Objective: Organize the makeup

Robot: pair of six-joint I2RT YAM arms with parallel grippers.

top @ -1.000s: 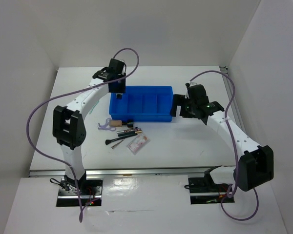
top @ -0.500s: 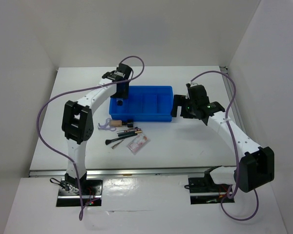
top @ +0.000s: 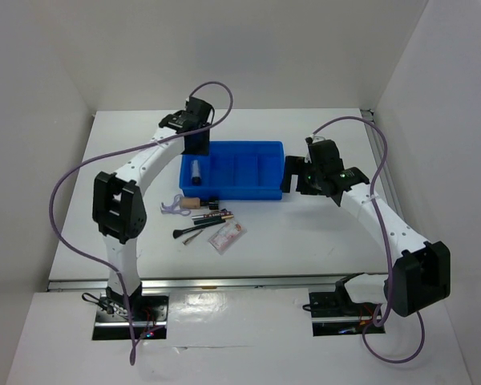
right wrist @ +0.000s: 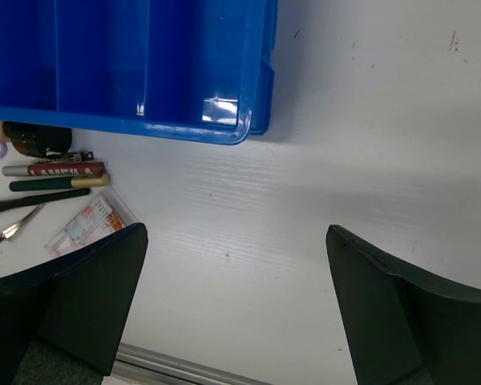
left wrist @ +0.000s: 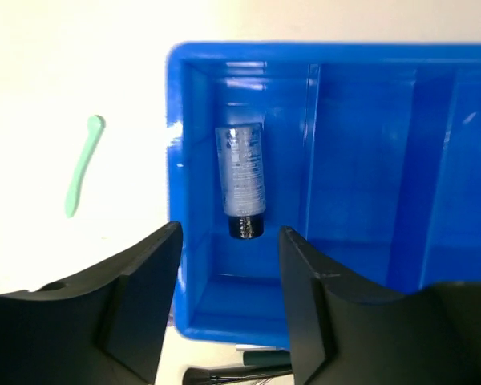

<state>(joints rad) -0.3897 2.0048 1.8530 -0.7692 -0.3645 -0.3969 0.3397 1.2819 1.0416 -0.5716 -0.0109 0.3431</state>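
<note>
A clear tube with a black cap (left wrist: pixel 240 180) lies in the leftmost compartment of the blue tray (left wrist: pixel 361 265); it also shows in the top view (top: pixel 196 171). My left gripper (left wrist: pixel 228 321) is open and empty, hovering above that compartment (top: pixel 197 144). The rest of the makeup lies on the table in front of the tray: a lilac piece (top: pixel 172 207), a tan stub (top: pixel 191 203), pencils (top: pixel 213 215), a brush (top: pixel 189 231) and a pinkish packet (top: pixel 226 237). My right gripper (right wrist: pixel 236 321) is open and empty over bare table by the tray's right end (top: pixel 292 178).
The tray (top: pixel 256 190) has several compartments; the others hold nothing. A slim pale green piece (left wrist: pixel 82 164) lies on the table left of the tray. The table's near edge (right wrist: pixel 192 365) is well away from the right gripper. White walls enclose the table.
My left gripper dipped into the tray's left compartment, let go of the tube and drew back up. The tube now lies in the compartment. The right arm has not moved.
</note>
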